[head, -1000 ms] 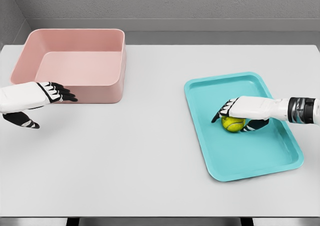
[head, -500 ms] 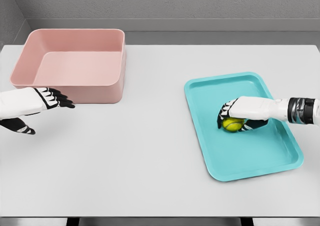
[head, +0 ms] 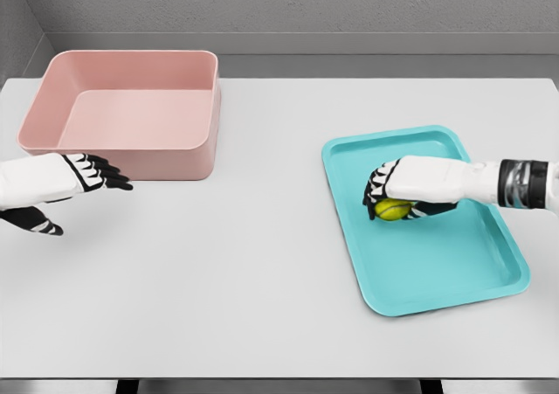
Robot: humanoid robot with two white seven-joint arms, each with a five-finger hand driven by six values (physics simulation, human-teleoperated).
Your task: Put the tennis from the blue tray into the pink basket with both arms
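Observation:
A yellow-green tennis ball (head: 392, 209) is in my right hand (head: 385, 195), whose fingers curl over its top and sides above the blue tray (head: 454, 276). The ball sits near the tray's left-middle area; whether it touches the tray floor I cannot tell. The pink basket (head: 131, 154) stands at the far left of the table, with nothing inside. My left hand (head: 83, 184) hovers in front of the basket's front wall, fingers stretched out and thumb apart, holding nothing.
The white table (head: 262, 254) stretches between basket and tray. A grey wall runs behind the table's far edge. The table's front edge lies at the bottom of the view.
My right hand closed around the ball and shifted left and slightly up over the tray with it. The left hand drew back a little to the left, then held still.

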